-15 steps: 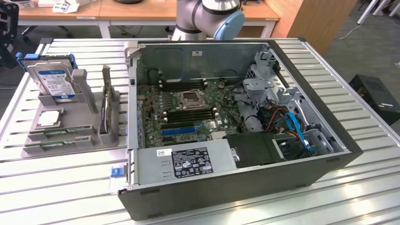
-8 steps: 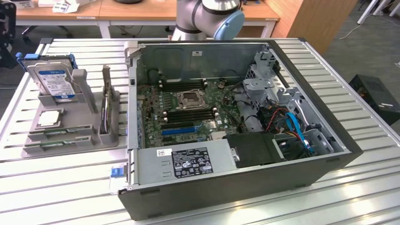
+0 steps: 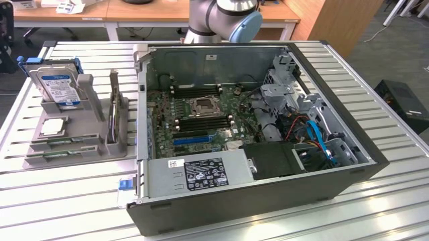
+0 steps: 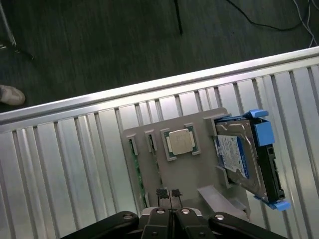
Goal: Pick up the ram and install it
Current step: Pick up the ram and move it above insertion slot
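Two green ram sticks (image 3: 62,142) lie edge-up in slots of the grey holder (image 3: 40,159), on the exterior view's left of the open computer case. In the wrist view the ram (image 4: 136,172) shows as thin green edges in the holder (image 4: 199,174), close beside my fingertips. My gripper (image 4: 169,194) hangs above the holder, near the ram slots. Its two dark fingers (image 4: 162,193) are pressed together, shut, with nothing between them.
The holder also carries a silver CPU chip (image 4: 182,142), a hard drive in a blue caddy (image 4: 246,154) and an upright card (image 3: 115,118). The open case (image 3: 335,186) shows a motherboard with dark memory slots (image 3: 200,123) and a blue slot (image 3: 194,138). A shoe (image 4: 10,94) rests on the floor beyond the table edge.
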{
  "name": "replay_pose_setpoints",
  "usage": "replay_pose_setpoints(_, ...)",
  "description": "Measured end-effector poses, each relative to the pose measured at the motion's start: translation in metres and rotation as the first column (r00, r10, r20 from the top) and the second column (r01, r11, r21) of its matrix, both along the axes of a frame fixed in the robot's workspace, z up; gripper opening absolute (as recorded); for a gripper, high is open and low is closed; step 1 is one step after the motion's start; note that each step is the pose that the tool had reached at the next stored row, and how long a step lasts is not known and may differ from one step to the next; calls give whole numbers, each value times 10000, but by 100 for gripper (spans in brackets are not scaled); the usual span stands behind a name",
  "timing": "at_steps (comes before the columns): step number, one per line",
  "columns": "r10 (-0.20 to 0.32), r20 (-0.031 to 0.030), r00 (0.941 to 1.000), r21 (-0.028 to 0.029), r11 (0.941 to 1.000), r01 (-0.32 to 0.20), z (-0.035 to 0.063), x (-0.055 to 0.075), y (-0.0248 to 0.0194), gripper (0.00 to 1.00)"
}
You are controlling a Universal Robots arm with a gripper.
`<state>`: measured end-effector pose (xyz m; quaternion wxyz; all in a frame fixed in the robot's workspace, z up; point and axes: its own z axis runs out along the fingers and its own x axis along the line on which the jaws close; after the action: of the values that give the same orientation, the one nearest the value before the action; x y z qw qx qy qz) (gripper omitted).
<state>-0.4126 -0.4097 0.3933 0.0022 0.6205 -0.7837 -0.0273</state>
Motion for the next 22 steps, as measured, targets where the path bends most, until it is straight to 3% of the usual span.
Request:
replay_pose_setpoints(7,886,1,9961,1,9961,-886,0,0,0,11)
replay_pose_setpoints(16,930,0,9957,1,9957,-930,0,0,0,11)
replay_pose_setpoints(22,1487,1,9889,0,9889,-1487,0,0,0,11)
